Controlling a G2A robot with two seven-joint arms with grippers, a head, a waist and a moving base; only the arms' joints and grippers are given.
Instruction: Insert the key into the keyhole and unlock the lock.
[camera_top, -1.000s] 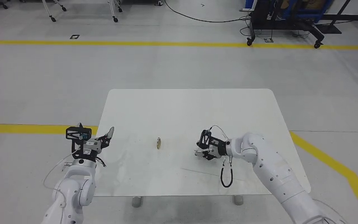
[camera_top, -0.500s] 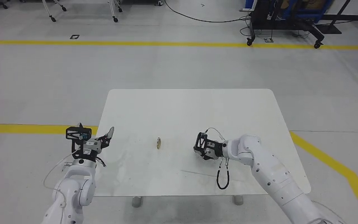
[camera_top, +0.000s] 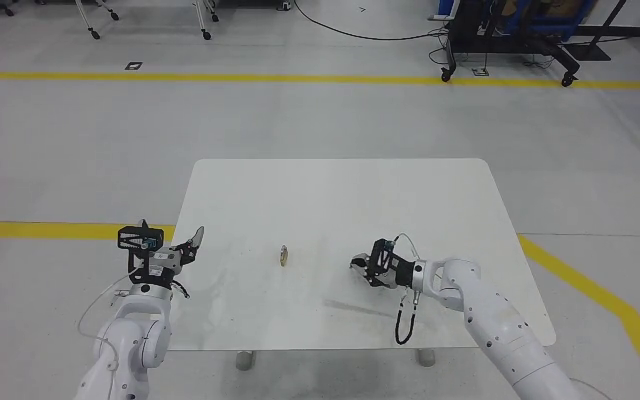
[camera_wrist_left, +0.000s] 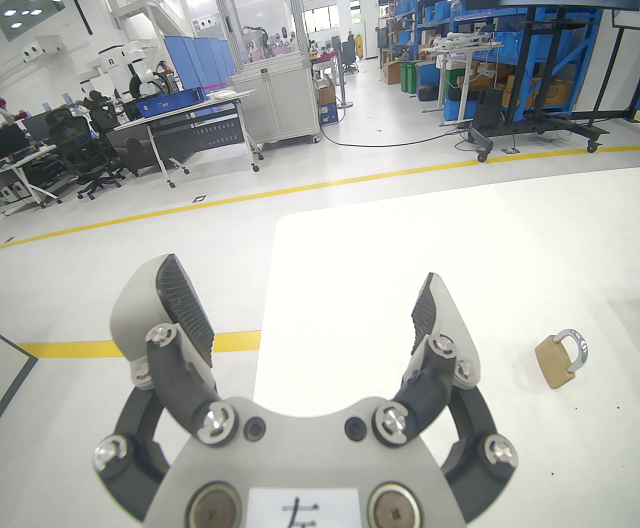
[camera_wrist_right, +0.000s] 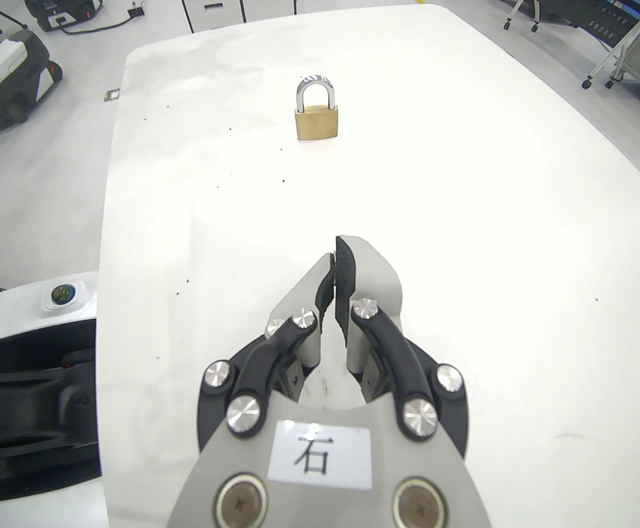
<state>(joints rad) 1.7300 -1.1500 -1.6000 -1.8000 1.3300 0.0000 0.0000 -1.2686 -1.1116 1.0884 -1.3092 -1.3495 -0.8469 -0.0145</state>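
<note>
Facing the padlock's broad side, your right gripper (camera_wrist_right: 336, 247) is pinched together, seemingly lined up for insertion; any key is hidden. Your left gripper (camera_wrist_left: 300, 270) hangs spread apart, likely ready to steady.

Brass-yellow padlock (camera_wrist_right: 318, 122) with silver shackle (camera_wrist_right: 300, 100) is shown on white surface (camera_wrist_right: 450, 200); floor (camera_top: 300, 120) is marked with yellow lines (camera_top: 300, 78).
</note>
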